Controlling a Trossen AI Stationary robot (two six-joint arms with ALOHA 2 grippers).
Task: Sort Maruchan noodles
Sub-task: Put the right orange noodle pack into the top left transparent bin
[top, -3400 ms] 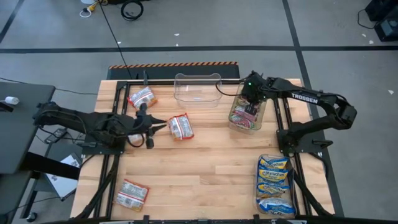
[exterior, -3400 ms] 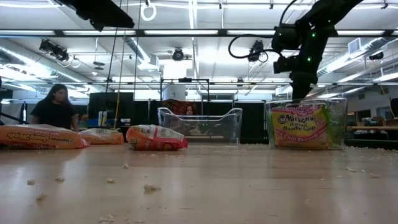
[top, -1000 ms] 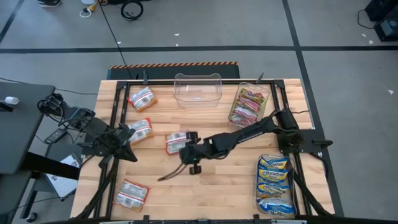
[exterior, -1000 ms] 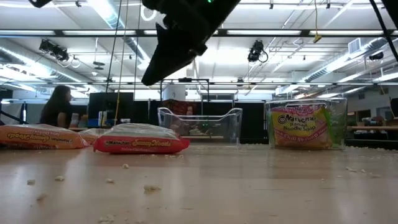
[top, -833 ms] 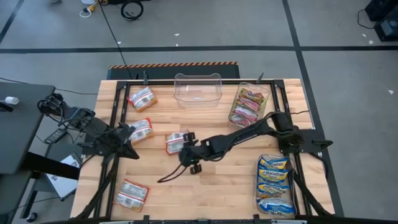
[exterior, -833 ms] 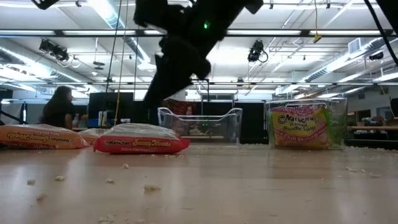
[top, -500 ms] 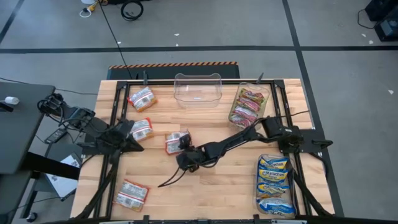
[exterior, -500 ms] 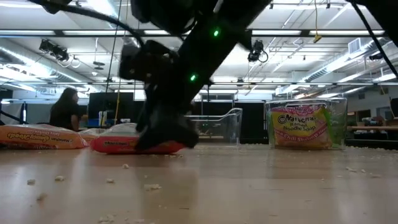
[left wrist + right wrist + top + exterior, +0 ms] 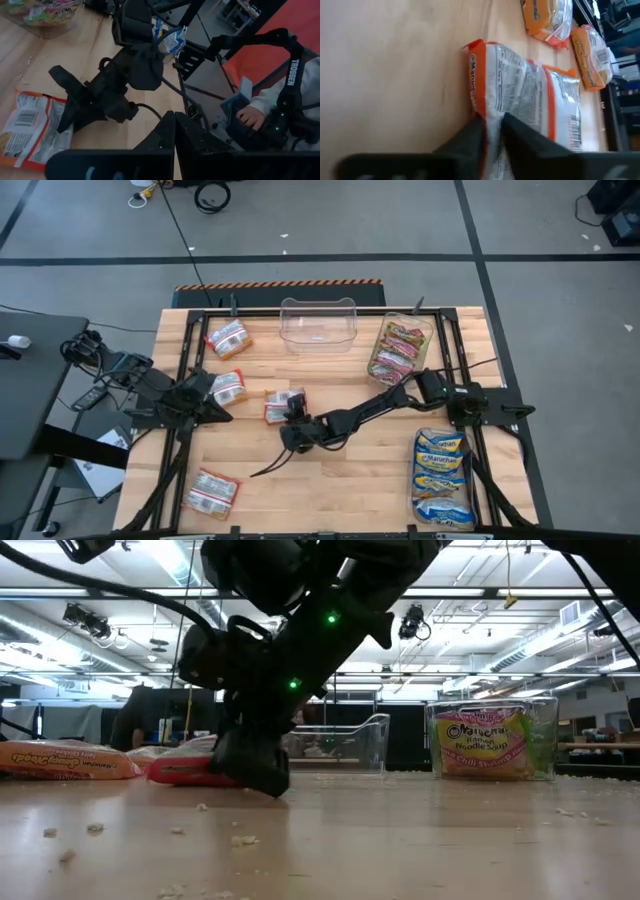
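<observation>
Our right claw [image 9: 291, 418] is down at the middle of the counter [image 9: 370, 470], its two fingers [image 9: 470, 137] drawn narrow onto the near edge of the red-and-white noodle packet [image 9: 278, 407]; in the right wrist view a fold of wrapper sits pinched between them, so we judge the grip to be just taking, though the packet lies flat and is not lifted. Taking that packet as our landmark, the claw meets it from the side toward the counter's front and the right arm's base, and the packet's long axis runs roughly across the claw's line of approach, so we are nipping an edge and not the body. Our left claw [image 9: 207, 393] waits closed just beyond the packet on its left, beside a second red-and-white packet [image 9: 229, 387]. Farther back from the landmark stands an empty clear bin [image 9: 319, 323], and off to its right-rear a bin of pink-and-yellow packets [image 9: 398, 350]; the blue-and-yellow packets [image 9: 440, 470] lie well to its right-front. We judge the right arm the nearer and better placed to carry it.
</observation>
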